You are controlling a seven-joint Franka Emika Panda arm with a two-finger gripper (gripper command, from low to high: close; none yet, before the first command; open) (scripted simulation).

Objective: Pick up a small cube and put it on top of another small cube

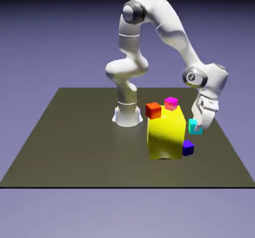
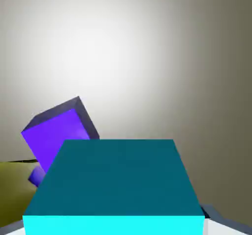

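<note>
Filling the lower half of the hand view, the small cyan cube (image 2: 115, 180) is seen clamped between the gripper's (image 1: 197, 126) jaws, which are closed on it; the finger tips themselves are almost wholly hidden behind the cube, only pale slivers being visible at the bottom corners. In the exterior view the cube (image 1: 194, 126) is held at the gripper's tip, clear of the table (image 1: 74, 147), just to the exterior view's right of the big yellow block (image 1: 166, 133). Whether cube and block touch cannot be made out. The dark blue cube (image 1: 188, 147) is seen on the table below the held cube, against the yellow block's lower corner; in the hand view it (image 2: 54, 133) is partly covered by the cyan cube, and only a dim olive-yellow patch of the block (image 2: 15, 189) is caught at the left edge. A magenta cube (image 1: 171, 103) and a red-orange cube (image 1: 153, 110) are seen at the block's top, the latter at its left edge, its support hard to judge.
</note>
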